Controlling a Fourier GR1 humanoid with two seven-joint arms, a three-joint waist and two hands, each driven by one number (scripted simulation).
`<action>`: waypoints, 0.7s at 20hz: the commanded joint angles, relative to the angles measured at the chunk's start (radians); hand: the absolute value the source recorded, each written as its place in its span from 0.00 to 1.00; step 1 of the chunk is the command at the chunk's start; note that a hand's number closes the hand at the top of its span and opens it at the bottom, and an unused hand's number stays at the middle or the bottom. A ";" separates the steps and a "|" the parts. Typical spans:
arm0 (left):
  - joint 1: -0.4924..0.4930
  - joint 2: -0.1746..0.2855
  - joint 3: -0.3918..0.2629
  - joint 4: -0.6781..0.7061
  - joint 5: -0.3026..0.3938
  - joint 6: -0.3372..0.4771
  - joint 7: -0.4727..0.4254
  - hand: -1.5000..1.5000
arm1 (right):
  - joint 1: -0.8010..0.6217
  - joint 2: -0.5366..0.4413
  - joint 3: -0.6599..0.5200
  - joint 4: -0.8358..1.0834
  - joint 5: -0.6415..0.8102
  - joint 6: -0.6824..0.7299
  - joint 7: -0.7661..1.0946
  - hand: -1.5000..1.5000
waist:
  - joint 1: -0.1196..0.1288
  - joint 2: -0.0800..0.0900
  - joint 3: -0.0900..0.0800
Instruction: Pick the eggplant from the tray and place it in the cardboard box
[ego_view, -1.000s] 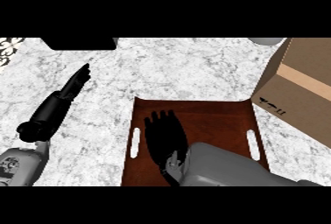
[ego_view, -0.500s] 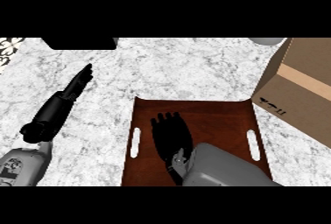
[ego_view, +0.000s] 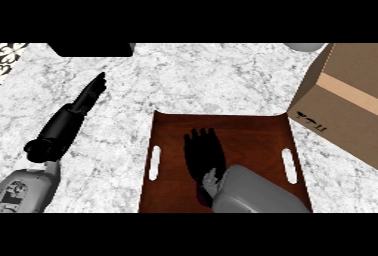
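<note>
A dark brown tray (ego_view: 251, 130) with white handle slots lies on the marble counter at lower centre. My right hand (ego_view: 204, 155) lies over its middle, fingers straight and pointing away from me. Only a small purple sliver of the eggplant (ego_view: 201, 194) shows, at the hand's left edge near the wrist; the rest is hidden under the hand and the grey forearm. The cardboard box (ego_view: 347, 100) stands at the right, beyond the tray's right edge. My left hand (ego_view: 85, 100) rests on the counter left of the tray, open, fingers straight and pointing up and right.
A black object (ego_view: 92, 48) sits at the counter's far edge, upper left. Part of a grey round thing (ego_view: 305, 46) shows at the far edge beside the box. A patterned strip (ego_view: 10, 56) runs along the far left edge.
My right hand has shifted a little to the right over the tray, and its forearm has followed. The left hand has stayed still.
</note>
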 joint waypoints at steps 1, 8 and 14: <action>-0.003 -0.022 0.023 0.059 -0.009 -0.031 -0.057 0.50 | 0.073 0.012 -0.025 0.008 0.063 0.012 0.014 0.00 | -0.002 0.001 0.000; -0.004 -0.039 0.044 0.019 -0.049 -0.030 -0.016 0.50 | 0.097 0.080 0.019 0.043 0.193 -0.001 -0.147 1.00 | 0.002 0.001 0.000; -0.008 -0.058 0.051 0.022 -0.069 -0.041 -0.029 0.50 | 0.035 0.011 -0.009 0.133 0.325 -0.120 -0.365 1.00 | 0.004 0.003 0.000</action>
